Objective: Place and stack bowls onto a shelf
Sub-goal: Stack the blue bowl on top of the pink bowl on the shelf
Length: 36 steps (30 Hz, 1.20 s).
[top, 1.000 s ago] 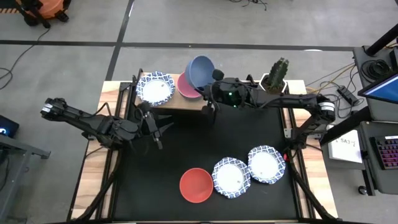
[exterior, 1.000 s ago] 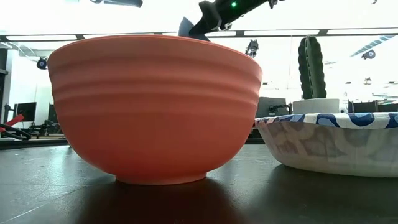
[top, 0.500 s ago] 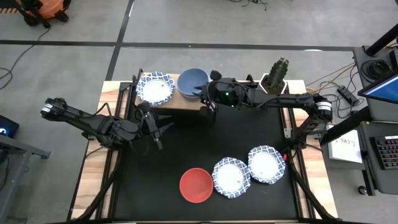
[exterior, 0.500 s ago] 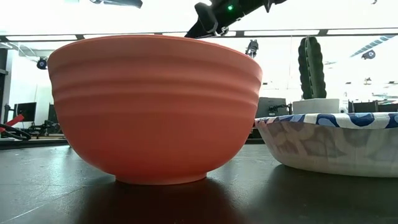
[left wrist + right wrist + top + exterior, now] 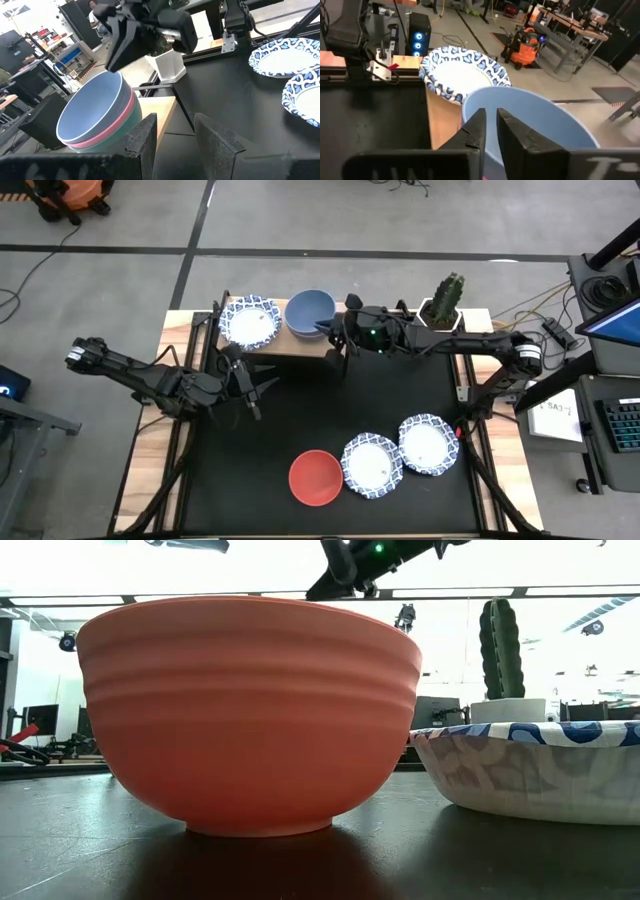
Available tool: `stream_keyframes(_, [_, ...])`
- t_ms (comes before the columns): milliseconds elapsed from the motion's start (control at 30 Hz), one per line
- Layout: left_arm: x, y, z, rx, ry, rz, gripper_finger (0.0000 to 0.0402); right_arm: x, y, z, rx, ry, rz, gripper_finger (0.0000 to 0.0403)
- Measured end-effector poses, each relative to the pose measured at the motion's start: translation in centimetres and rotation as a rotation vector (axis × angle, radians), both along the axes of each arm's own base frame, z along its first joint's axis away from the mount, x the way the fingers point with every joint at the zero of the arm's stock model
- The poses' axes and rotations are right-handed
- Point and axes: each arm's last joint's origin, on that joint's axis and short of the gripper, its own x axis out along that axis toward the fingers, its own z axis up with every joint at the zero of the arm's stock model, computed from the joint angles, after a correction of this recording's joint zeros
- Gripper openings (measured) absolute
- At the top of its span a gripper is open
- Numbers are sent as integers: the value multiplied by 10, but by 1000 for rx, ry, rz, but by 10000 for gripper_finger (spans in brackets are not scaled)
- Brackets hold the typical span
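Observation:
The blue-grey bowl (image 5: 309, 312) sits level on the shelf (image 5: 298, 346). In the left wrist view it nests in a pink bowl (image 5: 129, 116), which sits in a green one (image 5: 136, 128). A white blue-patterned bowl (image 5: 250, 322) stands on the shelf's left part. My right gripper (image 5: 332, 329) is at the blue-grey bowl's right rim, its fingers a narrow gap apart. My left gripper (image 5: 252, 386) hovers open above the mat, near the shelf's left half. On the mat stand a red bowl (image 5: 316, 477) and two white patterned bowls (image 5: 372, 465) (image 5: 428, 445). My right gripper is slightly open at the blue-grey bowl's right rim (image 5: 470, 107), coming from the table's right and slanting down. Its own fingers (image 5: 476, 131) hide any contact. The bowl rests level in the pink bowl on the shelf.
The cactus in its white hexagonal pot (image 5: 443, 304) stands just right of the shelf, behind the right arm. The shelf's right part is bare board. In the low view the red bowl (image 5: 250, 710) fills most of the picture.
The right gripper turned the blue-grey bowl from tipped on its side above the pink bowl to level and set it down into the pink bowl. After that the gripper shifted slightly toward the table's right while the bowl stayed put.

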Motion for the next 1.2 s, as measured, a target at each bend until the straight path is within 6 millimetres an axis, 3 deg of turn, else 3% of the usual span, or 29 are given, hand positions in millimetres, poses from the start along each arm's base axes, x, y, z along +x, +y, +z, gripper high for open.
stream_keyframes(200, [0, 0, 0, 0, 0, 0, 115, -2, -2, -21, 32, -18, -16, 10])
stream_keyframes(633, [0, 0, 0, 0, 0, 0, 115, -4, -2, -36, 58, -32, -30, 9])
stream_keyframes(833, [0, 0, 0, 0, 0, 0, 115, -5, -3, -27, 22, -74, -55, 9])
stream_keyframes(1000, [0, 0, 0, 0, 1, 0, 115, -13, -16, -15, -52, -86, -171, 9])
stream_keyframes(1200, [0, 0, 0, 4, 4, -1, 115, -16, -35, -38, 28, -46, -202, 9])
